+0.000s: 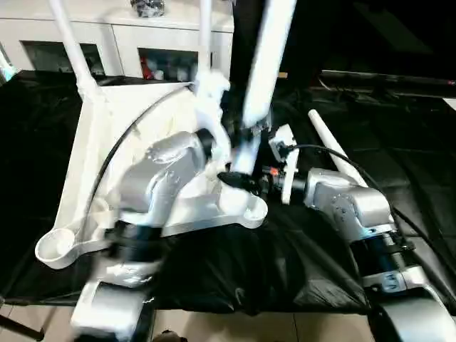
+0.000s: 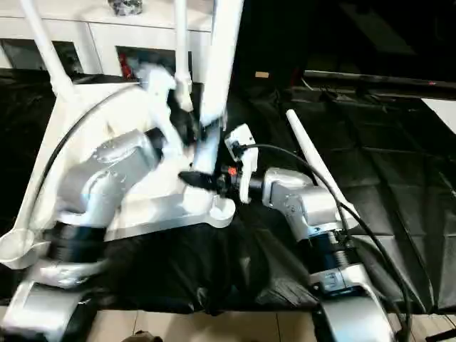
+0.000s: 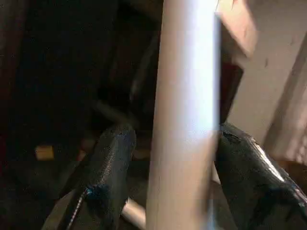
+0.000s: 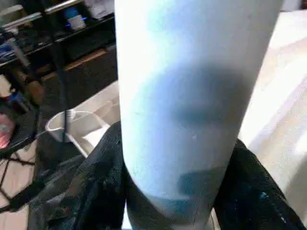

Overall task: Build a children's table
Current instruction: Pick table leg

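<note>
1. White tabletop (image 1: 107, 171) lies upside down on black-covered table (image 1: 399, 164), 2 legs upright.
2. Right gripper (image 4: 180, 191) fingers clamp a third leg (image 1: 267, 64).
3. Left gripper (image 3: 163, 172) fingers loosely straddle it.

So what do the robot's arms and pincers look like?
Both arms are chunky, rounded shiny silver shells with black rings at the joints: the left arm, the right arm. A thin black cable loops over the right wrist, beside a small white box with a bit of red. Each pincer has two fat, glossy black fingers, slightly scuffed: left pincer, right pincer.
</note>
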### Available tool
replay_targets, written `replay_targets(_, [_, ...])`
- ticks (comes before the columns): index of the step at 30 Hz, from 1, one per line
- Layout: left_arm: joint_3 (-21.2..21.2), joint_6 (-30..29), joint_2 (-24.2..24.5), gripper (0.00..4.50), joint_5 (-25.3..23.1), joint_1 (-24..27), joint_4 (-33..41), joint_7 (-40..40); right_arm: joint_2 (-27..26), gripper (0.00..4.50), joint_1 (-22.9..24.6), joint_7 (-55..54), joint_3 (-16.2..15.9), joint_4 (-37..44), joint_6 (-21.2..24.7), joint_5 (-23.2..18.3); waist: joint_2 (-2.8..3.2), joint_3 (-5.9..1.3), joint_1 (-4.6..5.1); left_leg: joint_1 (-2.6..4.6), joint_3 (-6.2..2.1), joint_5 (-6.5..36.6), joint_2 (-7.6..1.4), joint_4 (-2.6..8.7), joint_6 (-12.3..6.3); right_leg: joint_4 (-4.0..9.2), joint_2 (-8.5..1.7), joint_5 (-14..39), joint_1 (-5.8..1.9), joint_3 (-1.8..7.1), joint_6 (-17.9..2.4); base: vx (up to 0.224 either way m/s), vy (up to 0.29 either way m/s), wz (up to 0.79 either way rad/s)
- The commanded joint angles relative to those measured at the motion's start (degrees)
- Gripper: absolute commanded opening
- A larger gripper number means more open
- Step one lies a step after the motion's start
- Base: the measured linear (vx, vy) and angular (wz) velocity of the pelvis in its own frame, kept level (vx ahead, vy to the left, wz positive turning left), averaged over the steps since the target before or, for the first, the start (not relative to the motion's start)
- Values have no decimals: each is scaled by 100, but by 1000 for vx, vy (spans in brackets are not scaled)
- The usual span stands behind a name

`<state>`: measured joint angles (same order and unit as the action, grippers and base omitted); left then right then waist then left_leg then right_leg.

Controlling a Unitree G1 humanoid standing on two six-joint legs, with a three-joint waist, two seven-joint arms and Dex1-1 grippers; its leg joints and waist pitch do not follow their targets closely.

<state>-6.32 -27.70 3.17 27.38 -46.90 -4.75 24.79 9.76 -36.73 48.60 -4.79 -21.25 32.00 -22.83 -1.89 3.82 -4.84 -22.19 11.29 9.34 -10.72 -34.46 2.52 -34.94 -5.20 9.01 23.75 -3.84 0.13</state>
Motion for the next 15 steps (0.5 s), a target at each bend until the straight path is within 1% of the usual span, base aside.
replay_targets(1, [-54, -10, 304, 287, 12, 207, 36, 349, 55, 189, -131, -339, 418, 1, -263, -14, 6, -450, -1, 123, -135, 1441, -215, 411, 160, 437, -308, 1706, -289, 221, -990, 0, 0, 0])
replay_targets(2, [-25, -36, 388, 287, 5, 254, 57, 471, 57, 189, -137, -425, 465, -11, -284, -2, 18, -449, 7, 137, -126, 1411, -209, 412, 170, 435, -287, 1743, -273, 226, -934, 0, 0, 0])
replay_targets(3, [-25, -36, 388, 287, 5, 254, 57, 471, 57, 189, -137, -425, 465, -11, -284, -2, 29, -452, 12, 141, -119, 1362, -210, 410, 180, 424, -272, 1670, -270, 228, -936, 0, 0, 0])
replay_targets(4, [187, -44, 601, 287, -113, 413, 140, 784, 102, 189, -125, -486, 464, -27, -340, 67, 33, -459, 2, 152, -122, 1339, -215, 411, 183, 422, -273, 1627, -267, 227, -936, 0, 0, 0])
replay_targets(5, [449, -51, 838, 287, -275, 587, 171, 1107, 153, 189, -106, -553, 461, -35, -403, 140, 45, -459, 18, 146, -116, 1323, -217, 417, 188, 404, -260, 1532, -264, 230, -968, 0, 0, 0])
replay_targets(6, [723, 4, 1072, 287, -473, 773, 174, 1398, 194, 189, -81, -615, 469, -33, -453, 195, 63, -474, -4, 165, -128, 1306, -227, 420, 203, 397, -266, 1500, -252, 226, -949, 0, 0, 0])
replay_targets(7, [1064, 286, 1314, 287, -775, 1008, 139, 1689, 226, 189, -42, -671, 494, -12, -515, 235, 51, -467, 10, 150, -129, 1321, -220, 428, 210, 393, -263, 1493, -258, 230, -938, 0, 0, 0])
replay_targets(8, [1064, 286, 1314, 287, -775, 1008, 139, 1689, 226, 189, -42, -671, 494, -12, -515, 235, 61, -464, 8, 156, -125, 1356, -227, 436, 217, 398, -267, 1516, -256, 234, -926, 0, 0, 0])
replay_targets(9, [1267, 423, 1467, 287, -916, 1166, 138, 1881, 244, 189, -1, -672, 516, 39, -546, 236, 67, -466, 3, 171, -117, 1374, -232, 430, 240, 396, -273, 1465, -241, 244, -954, 0, 0, 0])
replay_targets(10, [1606, 613, 1732, 287, -1171, 1369, 79, 2057, 273, 189, 78, -655, 521, 148, -563, 235, 71, -461, 9, 173, -107, 1422, -232, 432, 255, 393, -267, 1467, -235, 248, -963, 0, 0, 0])
replay_targets(11, [1759, 696, 1853, 287, -1278, 1460, 50, 2146, 288, 189, 117, -641, 518, 202, -572, 237, 69, -461, 0, 164, -123, 1465, -235, 446, 256, 394, -272, 1503, -248, 249, -905, 0, 0, 0])
replay_targets(12, [1976, 794, 2015, 287, -1425, 1586, 26, 2288, 309, 189, 180, -632, 509, 285, -577, 251, 71, -464, 8, 164, -122, 1447, -231, 449, 262, 387, -269, 1456, -247, 252, -896, 0, 0, 0])
replay_targets(13, [2088, 846, 2099, 287, -1512, 1656, 19, 2379, 322, 189, 217, -631, 503, 329, -583, 260, 78, -462, 20, 173, -116, 1457, -234, 451, 279, 378, -263, 1436, -239, 254, -907, 0, 0, 0])
replay_targets(14, [2220, 841, 2184, 287, -1565, 1762, 43, 2513, 337, 189, 272, -635, 499, 401, -551, 253, 77, -452, 29, 163, -111, 1497, -228, 453, 301, 383, -262, 1461, -240, 259, -930, 0, 0, 0])
replay_targets(15, [2362, 819, 2271, 287, -1649, 1864, 63, 2593, 354, 189, 329, -644, 489, 470, -516, 253, 85, -450, 22, 176, -111, 1548, -235, 457, 325, 388, -274, 1513, -236, 263, -944, 0, 0, 0])
